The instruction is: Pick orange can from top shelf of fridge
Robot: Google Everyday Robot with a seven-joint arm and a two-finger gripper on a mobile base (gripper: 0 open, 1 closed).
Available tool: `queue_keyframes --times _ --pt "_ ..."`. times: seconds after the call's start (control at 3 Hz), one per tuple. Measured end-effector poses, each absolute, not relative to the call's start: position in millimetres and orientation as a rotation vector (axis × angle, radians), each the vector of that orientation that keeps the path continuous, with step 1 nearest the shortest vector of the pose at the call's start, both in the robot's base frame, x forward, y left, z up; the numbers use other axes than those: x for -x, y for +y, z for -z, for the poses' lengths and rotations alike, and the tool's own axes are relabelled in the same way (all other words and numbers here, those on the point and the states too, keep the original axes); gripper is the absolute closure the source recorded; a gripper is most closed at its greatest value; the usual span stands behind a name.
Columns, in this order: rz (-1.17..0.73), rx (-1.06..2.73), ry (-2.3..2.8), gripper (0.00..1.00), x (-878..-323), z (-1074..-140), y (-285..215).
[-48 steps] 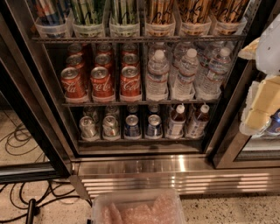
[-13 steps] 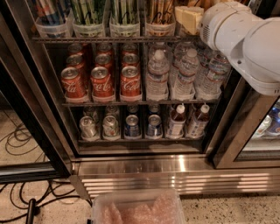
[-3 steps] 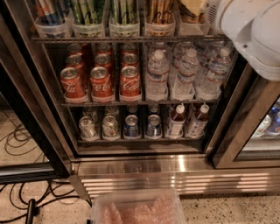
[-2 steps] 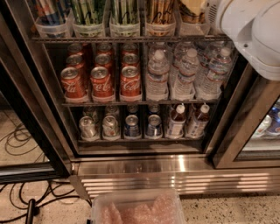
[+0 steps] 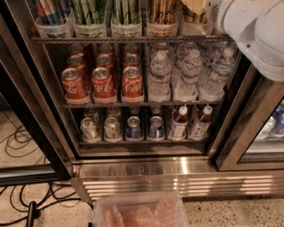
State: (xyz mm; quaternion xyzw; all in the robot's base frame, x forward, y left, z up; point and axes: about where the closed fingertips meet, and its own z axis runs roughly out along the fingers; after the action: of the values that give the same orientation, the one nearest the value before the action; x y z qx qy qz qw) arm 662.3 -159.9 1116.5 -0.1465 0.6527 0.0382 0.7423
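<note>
Speckled flooring with black cables (image 5: 17, 195) fronts the fridge (image 5: 146, 170); a clear bin (image 5: 142, 210) sits below its ribbed steel base. The top shelf (image 5: 133, 40) carries six clear tubs of tall cans, and the orange can (image 5: 162, 11) stands in the fourth tub from the left. The middle rack holds three columns of red cola cans (image 5: 103, 84), probably nine, and three front water bottles (image 5: 188, 73). The lower rack holds four front cans and two capped bottles. The white arm (image 5: 253, 26) enters from the upper right. The pincer (image 5: 195, 9) is at the fifth tub, just right of the orange can. Whether it is open or closed cannot be told.
</note>
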Motion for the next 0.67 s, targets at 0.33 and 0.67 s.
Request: queue_keyframes --times 0.33,0.67 --pt "-0.109 0.317 1.443 1.00 -659.3 -1115.6 -154.3" --pt "-0.109 0.317 1.443 1.00 -659.4 -1115.6 -154.3"
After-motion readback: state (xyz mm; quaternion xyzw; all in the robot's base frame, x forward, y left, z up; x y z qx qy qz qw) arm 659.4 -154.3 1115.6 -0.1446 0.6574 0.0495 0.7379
